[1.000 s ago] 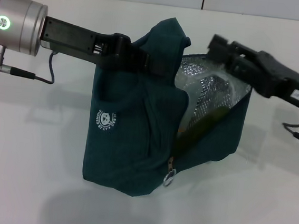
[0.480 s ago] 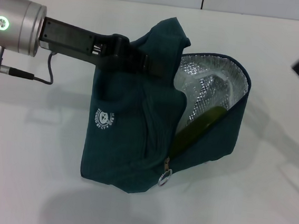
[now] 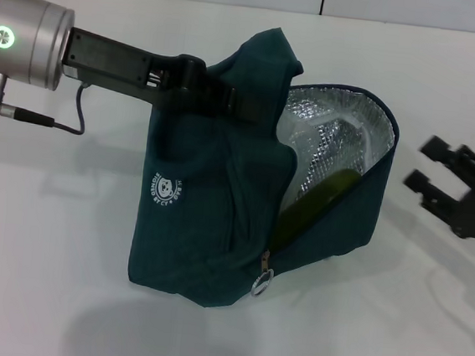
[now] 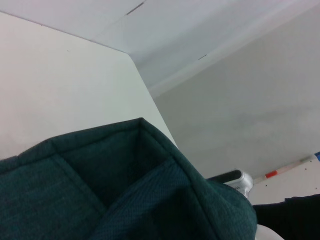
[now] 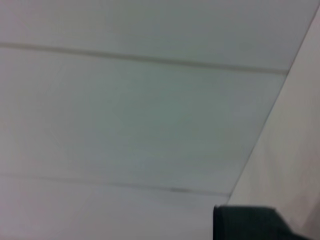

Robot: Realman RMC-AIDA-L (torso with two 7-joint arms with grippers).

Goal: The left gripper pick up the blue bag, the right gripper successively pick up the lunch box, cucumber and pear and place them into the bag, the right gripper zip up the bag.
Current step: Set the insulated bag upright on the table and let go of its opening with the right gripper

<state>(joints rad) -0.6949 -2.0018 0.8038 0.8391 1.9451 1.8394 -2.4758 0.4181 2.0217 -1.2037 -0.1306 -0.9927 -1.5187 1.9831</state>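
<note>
The blue bag point(image 3: 200, 216) hangs over the white table with its mouth open to the right, showing silver lining point(image 3: 369, 123). My left gripper point(image 3: 216, 96) is shut on the bag's top fabric by a handle; the left wrist view shows the teal fabric of the blue bag point(image 4: 125, 195) below pale surfaces. Inside the bag, the cucumber point(image 3: 316, 196) leans against the front wall. Behind it, the clear lunch box point(image 3: 338, 135) shows faintly. The pear is out of view. My right gripper point(image 3: 426, 165) is open and holds nothing, to the right of the bag's mouth and apart from it.
The zipper's metal ring pull point(image 3: 262, 283) hangs at the lower end of the open zip. The white table point(image 3: 43, 277) stretches around the bag. The right wrist view shows only pale surfaces and a dark block point(image 5: 250, 224).
My right gripper has drawn back from above the bag's mouth, swung out to the right and come down beside the bag. The bag and left arm have barely moved.
</note>
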